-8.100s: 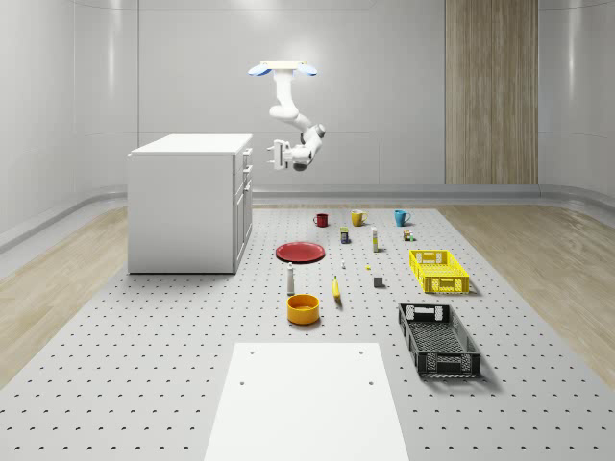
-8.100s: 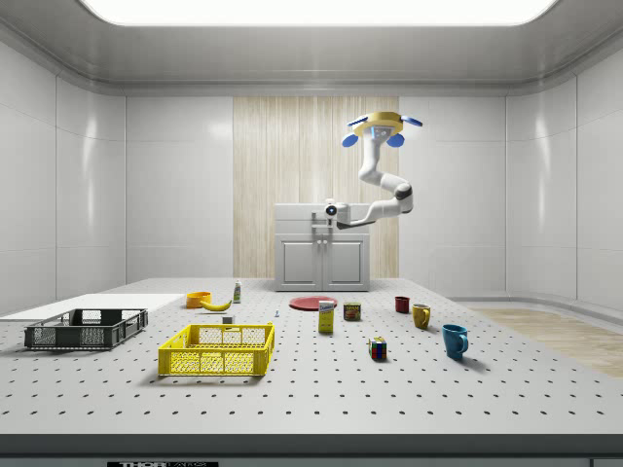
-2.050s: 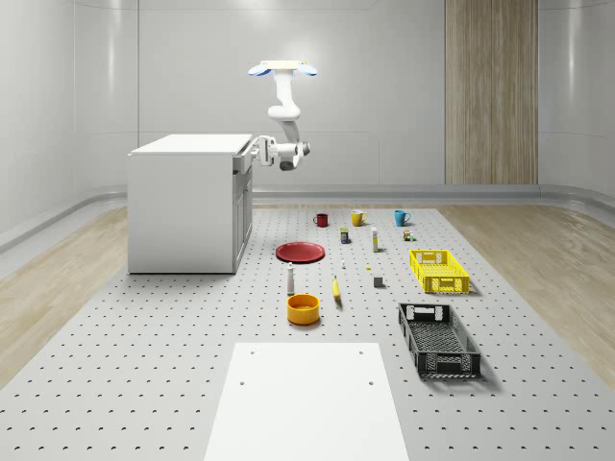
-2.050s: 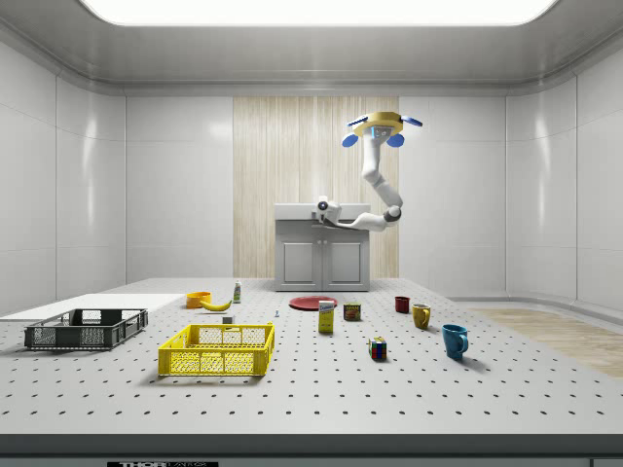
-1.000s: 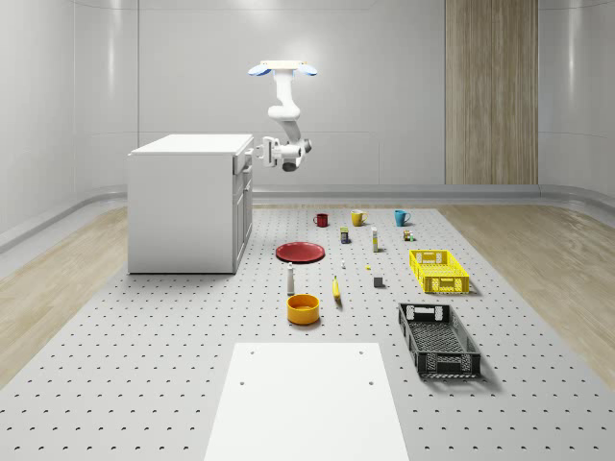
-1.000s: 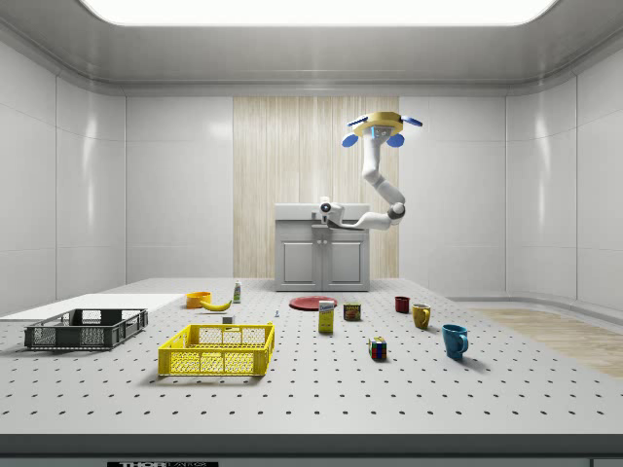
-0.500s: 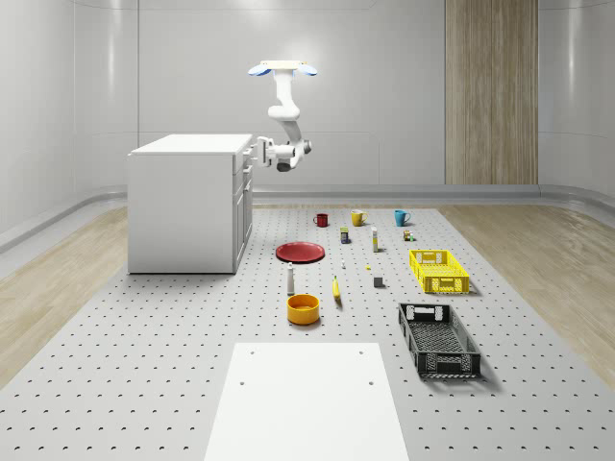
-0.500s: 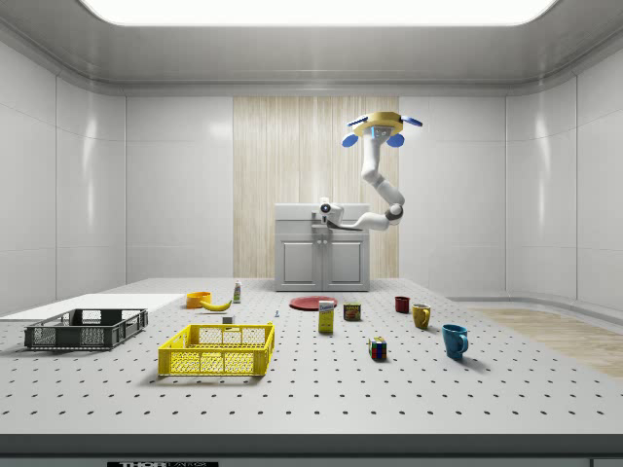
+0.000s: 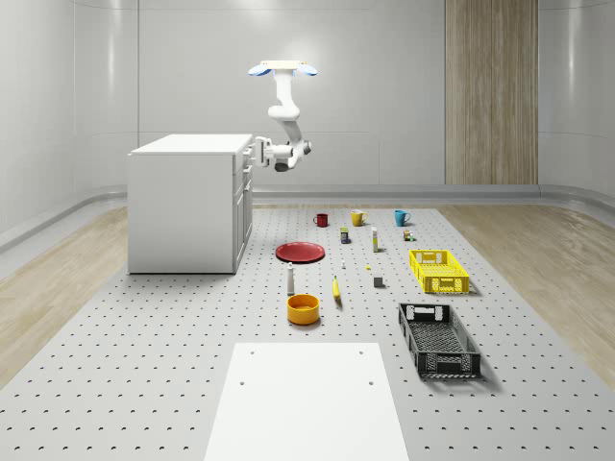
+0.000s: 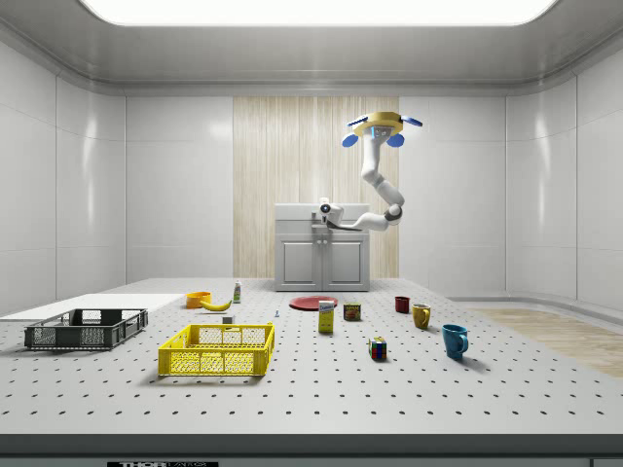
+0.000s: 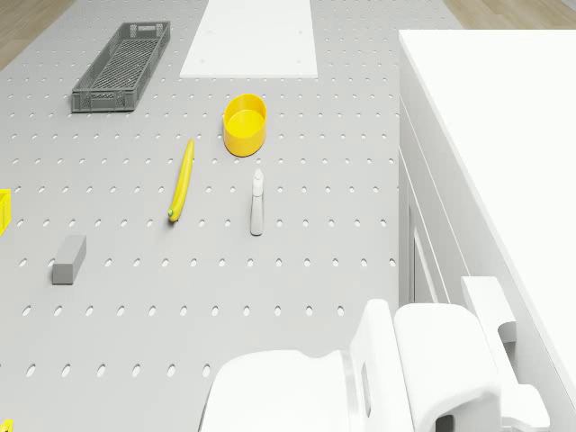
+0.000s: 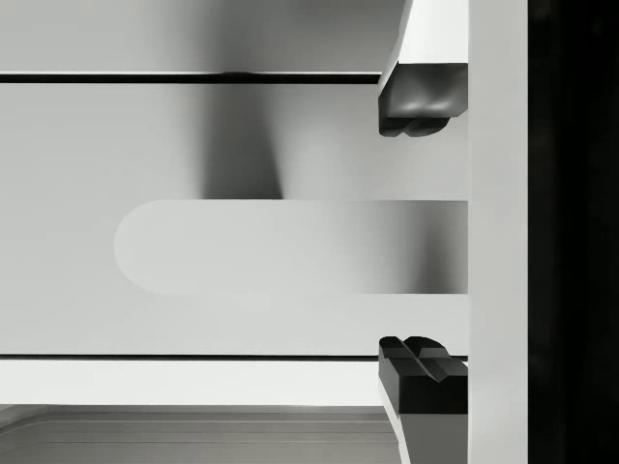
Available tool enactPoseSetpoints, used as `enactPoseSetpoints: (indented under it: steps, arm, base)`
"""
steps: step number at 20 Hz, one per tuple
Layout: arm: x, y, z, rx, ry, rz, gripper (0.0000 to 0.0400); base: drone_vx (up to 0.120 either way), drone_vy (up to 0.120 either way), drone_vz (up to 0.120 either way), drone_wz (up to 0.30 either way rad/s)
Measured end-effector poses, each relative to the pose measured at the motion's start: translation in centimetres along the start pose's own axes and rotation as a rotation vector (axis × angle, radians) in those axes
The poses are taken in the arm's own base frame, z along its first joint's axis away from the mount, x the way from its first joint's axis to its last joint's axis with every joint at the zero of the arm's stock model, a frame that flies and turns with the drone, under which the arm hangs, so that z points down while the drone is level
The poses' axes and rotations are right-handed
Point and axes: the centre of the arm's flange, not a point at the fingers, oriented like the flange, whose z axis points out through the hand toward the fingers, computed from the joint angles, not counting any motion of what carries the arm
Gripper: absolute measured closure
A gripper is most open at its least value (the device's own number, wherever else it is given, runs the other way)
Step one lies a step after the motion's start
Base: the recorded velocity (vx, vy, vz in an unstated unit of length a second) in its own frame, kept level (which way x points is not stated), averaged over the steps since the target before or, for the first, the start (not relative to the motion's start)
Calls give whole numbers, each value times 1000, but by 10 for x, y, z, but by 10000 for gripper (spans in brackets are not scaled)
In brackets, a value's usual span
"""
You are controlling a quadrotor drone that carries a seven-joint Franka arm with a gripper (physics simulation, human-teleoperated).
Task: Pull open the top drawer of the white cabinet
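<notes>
Drone [image 9: 283, 68] hovers beside the white cabinet [image 9: 187, 202]; fingers [image 12: 416, 97] apart, straddling the top drawer's handle [image 12: 290, 246]; rigid bar, likely slick; grip mid-bar.

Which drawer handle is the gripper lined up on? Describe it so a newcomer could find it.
Start at the white cabinet. Its top drawer sits just under the countertop, and the handle is the pale round-ended bar there, between the dark fingers.
</notes>
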Motion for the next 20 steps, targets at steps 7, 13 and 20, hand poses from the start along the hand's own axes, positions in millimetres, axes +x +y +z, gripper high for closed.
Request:
enactPoseSetpoints:
  steps: [7, 13, 20]
  arm:
    - [2, 2, 1, 0, 0, 0, 95]
    - [3, 3, 1, 0, 0, 0, 95]
    - [2, 2, 1, 0, 0, 0, 95]
  base:
    - [0, 0, 0, 0]
    - [0, 0, 0, 0]
    - [0, 0, 0, 0]
